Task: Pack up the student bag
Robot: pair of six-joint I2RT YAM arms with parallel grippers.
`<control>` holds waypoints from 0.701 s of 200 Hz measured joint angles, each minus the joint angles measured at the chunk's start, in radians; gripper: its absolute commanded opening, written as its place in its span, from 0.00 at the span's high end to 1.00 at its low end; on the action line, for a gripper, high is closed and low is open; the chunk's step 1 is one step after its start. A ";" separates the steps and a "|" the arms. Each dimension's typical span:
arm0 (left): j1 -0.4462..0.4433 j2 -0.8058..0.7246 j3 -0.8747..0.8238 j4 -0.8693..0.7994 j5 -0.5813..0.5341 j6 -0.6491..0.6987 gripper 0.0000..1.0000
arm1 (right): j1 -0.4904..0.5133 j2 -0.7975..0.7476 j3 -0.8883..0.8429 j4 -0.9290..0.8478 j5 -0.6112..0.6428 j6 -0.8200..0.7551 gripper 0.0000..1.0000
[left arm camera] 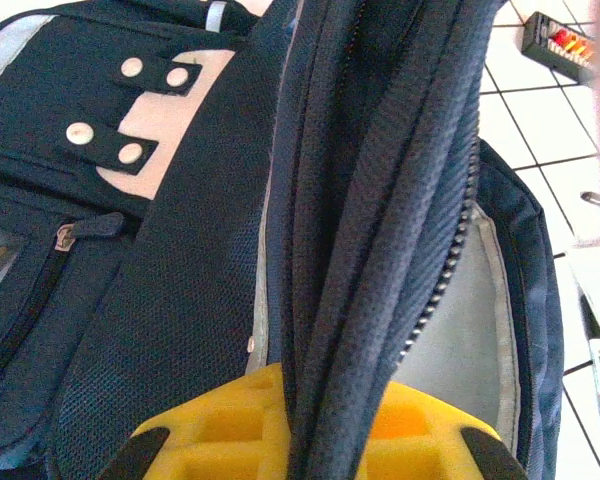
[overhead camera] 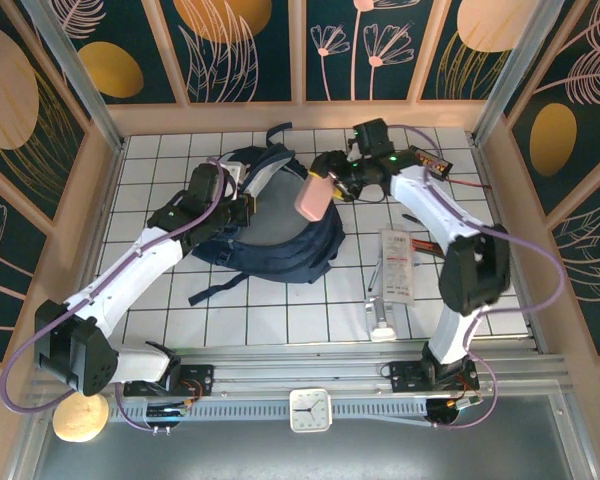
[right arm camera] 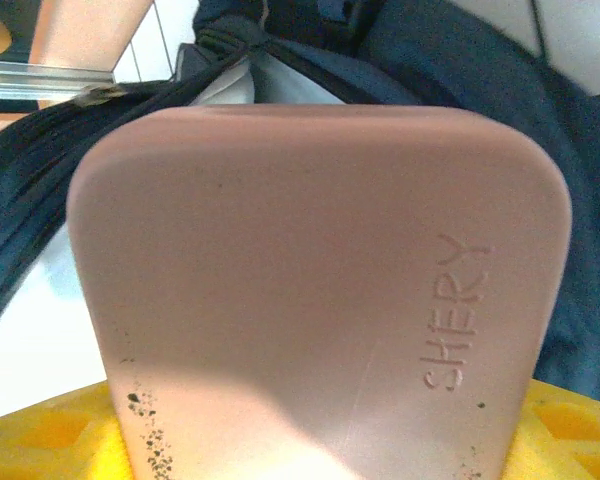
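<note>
The student bag (overhead camera: 280, 250), navy with a white-grey snap patch (left arm camera: 160, 130), lies in the middle of the tiled table. My left gripper (overhead camera: 235, 208) is shut on the folded zipper edge of the bag (left arm camera: 380, 200), the fabric running between its yellow fingers (left arm camera: 210, 430), and the pale lining (left arm camera: 450, 340) shows beside it. My right gripper (overhead camera: 330, 188) is shut on a pink hard case (overhead camera: 314, 196) embossed "SHERY" (right arm camera: 310, 280), held just above the bag's upper right edge. Dark bag fabric (right arm camera: 540, 110) lies behind the case.
A white packet of pens (overhead camera: 395, 265) lies right of the bag, with a small white item (overhead camera: 383, 322) below it. A black box with red and orange parts (overhead camera: 435, 160) sits by the right arm. Wooden walls (overhead camera: 300, 115) ring the table.
</note>
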 measured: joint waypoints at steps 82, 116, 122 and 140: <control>0.001 -0.024 -0.096 0.143 0.039 -0.077 1.00 | 0.103 0.374 0.164 0.216 -0.033 0.251 0.38; 0.004 -0.041 -0.105 0.163 0.037 -0.077 1.00 | 0.145 0.426 0.236 0.262 -0.075 0.279 0.24; 0.006 -0.045 -0.108 0.165 0.037 -0.077 1.00 | 0.150 0.426 0.236 0.261 -0.082 0.280 0.18; 0.006 -0.052 -0.116 0.177 0.035 -0.077 1.00 | 0.151 0.426 0.236 0.253 -0.096 0.267 0.08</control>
